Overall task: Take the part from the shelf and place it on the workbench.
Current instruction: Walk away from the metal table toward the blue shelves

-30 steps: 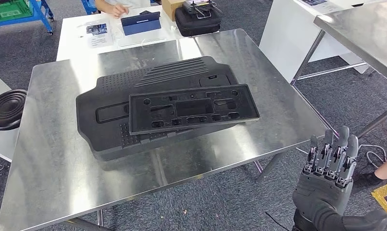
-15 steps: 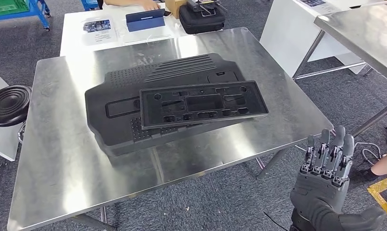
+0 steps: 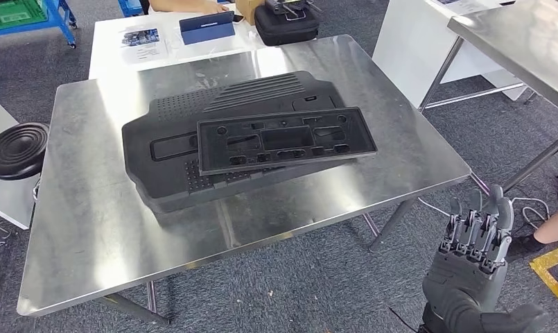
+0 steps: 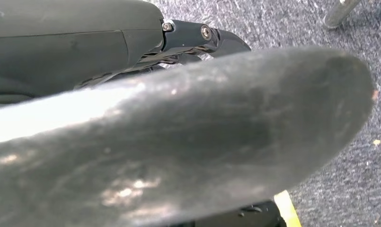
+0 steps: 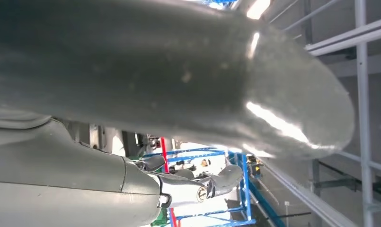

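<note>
A large black moulded part lies on the steel workbench. On top of it rests a flat black tray-like part with several recesses, its right end overhanging the big part. My right hand is raised beside the bench's near right corner, off the table, fingers straight up and apart, holding nothing. In the right wrist view the thick thumb crosses the picture, with outstretched fingers and nothing between. In the left wrist view my left hand hangs over grey carpet, with nothing in it.
A black round stool stands left of the bench. Behind is a white table with a black case and a blue tablet. Another steel table stands at the right. A person's leg shows near my right hand.
The whole picture has shifted as the camera moved. The two black parts lie as before on the bench. My right hand sits at about the same place in the picture, still holding nothing.
</note>
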You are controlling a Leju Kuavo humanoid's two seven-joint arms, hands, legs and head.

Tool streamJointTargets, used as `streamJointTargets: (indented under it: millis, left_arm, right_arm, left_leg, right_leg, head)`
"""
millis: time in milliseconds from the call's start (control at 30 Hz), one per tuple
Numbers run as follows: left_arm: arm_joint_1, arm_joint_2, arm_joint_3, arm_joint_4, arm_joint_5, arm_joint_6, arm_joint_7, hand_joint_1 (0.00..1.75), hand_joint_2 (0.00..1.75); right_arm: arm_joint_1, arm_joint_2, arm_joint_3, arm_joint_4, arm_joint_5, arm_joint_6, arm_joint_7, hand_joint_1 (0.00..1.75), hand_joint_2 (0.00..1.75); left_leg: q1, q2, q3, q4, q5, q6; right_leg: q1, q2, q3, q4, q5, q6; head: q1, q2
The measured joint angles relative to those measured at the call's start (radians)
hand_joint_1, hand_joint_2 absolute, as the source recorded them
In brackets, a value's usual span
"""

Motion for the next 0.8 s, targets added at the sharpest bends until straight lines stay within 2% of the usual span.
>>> streamJointTargets:
  millis: [33, 100, 133, 167, 200, 267, 300, 333, 367, 433, 500, 567, 633, 667, 700, 733, 800]
  left_arm:
    - [0.0, 0.0, 0.0, 0.0, 0.0, 0.0, 0.0, 0.0, 0.0]
    - [0.001, 0.0, 0.0, 0.0, -0.002, 0.0, 0.0, 0.0, 0.0]
    - [0.001, 0.0, 0.0, 0.0, -0.002, 0.0, 0.0, 0.0, 0.0]
    - [0.001, 0.0, 0.001, 0.0, -0.003, 0.0, 0.0, 0.0, 0.0]
    - [0.001, 0.0, 0.001, 0.0, -0.004, 0.0, 0.0, 0.0, 0.0]
    - [0.001, 0.002, 0.001, 0.0, -0.004, 0.0, 0.0, 0.0, 0.0]
    - [0.0, 0.001, 0.001, 0.0, -0.004, 0.0, -0.001, 0.0, 0.0]
    - [-0.001, 0.001, 0.001, 0.0, -0.004, -0.001, -0.001, 0.0, 0.0]
    - [-0.002, 0.0, 0.001, 0.0, -0.004, -0.001, -0.001, 0.0, 0.0]
    - [-0.003, -0.001, 0.001, 0.0, -0.004, -0.002, -0.002, 0.0, 0.0]
    - [-0.003, -0.001, 0.001, 0.0, -0.005, -0.002, -0.003, 0.0, 0.0]
    - [-0.004, 0.0, 0.001, 0.0, -0.005, -0.001, -0.004, 0.0, 0.0]
    - [-0.004, 0.0, 0.001, 0.0, -0.005, -0.002, -0.004, 0.0, 0.0]
    - [-0.003, 0.0, 0.001, 0.0, -0.005, -0.002, -0.004, 0.0, 0.0]
    - [-0.003, 0.0, 0.001, 0.0, -0.005, -0.002, -0.004, 0.0, 0.0]
    - [-0.003, 0.0, 0.001, 0.0, -0.005, -0.002, -0.004, 0.0, 0.0]
    - [-0.004, -0.001, 0.001, 0.0, -0.005, -0.002, -0.004, 0.0, 0.0]
  right_arm:
    - [0.0, 0.0, 0.001, 0.0, 0.0, -0.002, 0.0, 0.0, 0.0]
    - [0.001, 0.0, 0.002, 0.0, -0.002, -0.007, 0.001, 0.0, 0.0]
    - [0.002, -0.001, 0.002, 0.0, -0.004, -0.01, 0.002, 0.0, 0.0]
    - [0.002, -0.001, 0.002, 0.001, -0.005, -0.011, 0.002, 0.0, 0.0]
    - [0.002, -0.002, 0.002, 0.001, -0.006, -0.012, 0.002, 0.0, 0.0]
    - [0.002, -0.002, 0.003, 0.002, -0.006, -0.013, 0.002, 0.0, 0.0]
    - [0.002, -0.003, 0.003, 0.002, -0.006, -0.013, 0.002, 0.0, 0.0]
    - [0.001, -0.003, 0.003, 0.002, -0.006, -0.014, 0.002, 0.0, 0.0]
    - [0.001, -0.003, 0.003, 0.002, -0.006, -0.014, 0.003, 0.0, 0.0]
    - [0.001, -0.004, 0.004, 0.002, -0.006, -0.014, 0.004, 0.0, 0.0]
    - [0.001, -0.005, 0.004, 0.002, -0.007, -0.015, 0.005, 0.0, 0.0]
    - [0.001, -0.007, 0.004, 0.002, -0.006, -0.015, 0.005, 0.0, 0.0]
    - [0.001, -0.009, 0.004, 0.002, -0.007, -0.015, 0.005, 0.0, 0.0]
    - [0.001, -0.01, 0.004, 0.002, -0.007, -0.016, 0.005, 0.0, 0.0]
    - [0.001, -0.011, 0.004, 0.002, -0.007, -0.016, 0.005, 0.0, 0.0]
    - [0.001, -0.011, 0.004, 0.002, -0.007, -0.016, 0.005, 0.0, 0.0]
    - [0.0, -0.012, 0.004, 0.002, -0.007, -0.017, 0.005, 0.0, 0.0]
  left_leg:
    - [0.001, 0.0, -0.014, 0.037, -0.031, -0.004]
    - [0.003, 0.001, -0.058, 0.16, -0.112, -0.012]
    - [0.004, 0.001, -0.075, 0.215, -0.137, -0.016]
    - [0.006, 0.001, -0.078, 0.242, -0.145, -0.02]
    - [0.008, 0.002, -0.062, 0.229, -0.133, -0.023]
    - [0.016, 0.004, 0.018, 0.109, -0.082, -0.03]
    - [0.017, 0.002, 0.052, 0.049, -0.065, -0.03]
    - [0.017, 0.0, 0.074, 0.009, -0.055, -0.027]
    - [0.015, -0.003, 0.078, -0.006, -0.054, -0.02]
    - [0.009, -0.005, 0.068, -0.006, -0.046, 0.0]
    - [0.009, -0.004, 0.059, -0.01, -0.035, 0.018]
    - [0.009, -0.002, 0.045, -0.012, -0.023, 0.033]
    - [0.007, -0.001, 0.028, -0.012, -0.013, 0.039]
    - [0.005, -0.001, 0.02, -0.012, -0.008, 0.04]
    - [0.005, -0.001, 0.014, -0.012, -0.002, 0.039]
    - [0.004, -0.001, 0.009, -0.012, 0.003, 0.038]
    - [0.003, -0.002, 0.003, -0.012, 0.013, 0.032]
  right_leg:
    - [-0.005, -0.001, 0.0, -0.003, 0.007, -0.005]
    - [-0.005, -0.004, -0.008, -0.002, 0.015, -0.012]
    - [-0.005, -0.005, -0.013, -0.001, 0.017, -0.011]
    - [-0.006, -0.005, -0.017, 0.0, 0.019, -0.009]
    - [-0.008, -0.005, -0.02, 0.003, 0.021, -0.008]
    - [-0.012, -0.005, -0.025, 0.014, 0.02, -0.002]
    - [-0.011, -0.005, -0.03, 0.022, 0.018, 0.003]
    - [-0.009, -0.004, -0.035, 0.029, 0.018, 0.009]
    - [-0.007, -0.004, -0.04, 0.033, 0.019, 0.017]
    - [-0.007, -0.003, -0.048, 0.031, 0.026, 0.031]
    - [-0.009, -0.002, -0.065, 0.052, 0.011, 0.037]
    - [-0.01, -0.001, -0.116, 0.153, -0.046, 0.031]
    - [-0.01, -0.001, -0.174, 0.289, -0.104, 0.028]
    - [-0.01, -0.001, -0.185, 0.323, -0.116, 0.031]
    - [-0.01, -0.001, -0.173, 0.313, -0.112, 0.036]
    - [-0.009, -0.001, -0.138, 0.261, -0.096, 0.042]
    - [-0.003, -0.001, -0.041, 0.104, -0.055, 0.045]
  head:
    - [-0.001, 0.0]
    - [-0.003, 0.0]
    - [-0.003, 0.0]
    - [-0.004, 0.0]
    - [-0.004, 0.0]
    - [-0.004, 0.0]
    - [-0.005, 0.0]
    - [-0.005, 0.0]
    - [-0.006, 0.0]
    - [-0.006, 0.0]
    - [-0.004, 0.0]
    - [-0.002, 0.0]
    - [-0.001, 0.0]
    - [-0.001, 0.0]
    - [-0.001, 0.0]
    - [-0.001, 0.0]
    - [-0.001, 0.0]
